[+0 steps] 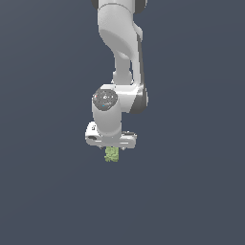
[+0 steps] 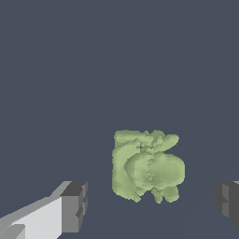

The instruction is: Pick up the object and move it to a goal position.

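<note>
The object [image 2: 147, 168] is a small olive-green, bumpy, roughly cube-shaped lump on the dark grey floor. In the exterior view the object [image 1: 111, 154] shows just under the white hand of the arm. My gripper [image 2: 151, 205] is open. Its dark fingertips [image 2: 74, 205] stand wide apart on either side of the lump and do not touch it. The lump is narrower than the gap between them. In the exterior view my gripper [image 1: 111, 146] hangs straight above the lump and the fingers are mostly hidden by the hand.
The floor [image 1: 43, 191] is a plain dark grey surface all around. The white arm [image 1: 119, 43] comes down from the top of the exterior view.
</note>
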Available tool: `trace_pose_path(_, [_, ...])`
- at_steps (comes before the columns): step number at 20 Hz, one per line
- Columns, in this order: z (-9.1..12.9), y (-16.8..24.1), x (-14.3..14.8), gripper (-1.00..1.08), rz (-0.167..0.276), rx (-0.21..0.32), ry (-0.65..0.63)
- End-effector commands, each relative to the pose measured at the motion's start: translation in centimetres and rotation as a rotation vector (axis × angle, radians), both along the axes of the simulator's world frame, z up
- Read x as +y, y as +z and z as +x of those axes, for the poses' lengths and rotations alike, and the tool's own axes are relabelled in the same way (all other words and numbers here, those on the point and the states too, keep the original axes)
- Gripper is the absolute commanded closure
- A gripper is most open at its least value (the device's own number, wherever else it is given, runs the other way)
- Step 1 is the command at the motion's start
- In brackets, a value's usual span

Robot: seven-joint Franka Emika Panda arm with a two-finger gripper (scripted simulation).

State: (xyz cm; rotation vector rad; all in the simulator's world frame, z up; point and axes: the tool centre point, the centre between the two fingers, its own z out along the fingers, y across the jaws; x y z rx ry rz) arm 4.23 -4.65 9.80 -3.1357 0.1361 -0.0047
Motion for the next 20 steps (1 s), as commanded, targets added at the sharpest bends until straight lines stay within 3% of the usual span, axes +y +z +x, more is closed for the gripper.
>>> trace_pose_path(1, [0.2,-0.6,-0.5,-0.92,-0.002,0.002,-0.002])
trace_pose_path(9, [0.1,-1.3,-0.6,-0.92,-0.003,0.003,-0.004])
trace_pose_path(20, [0.1,-5.8,-0.7,-0.92,-0.003,0.003,-0.004])
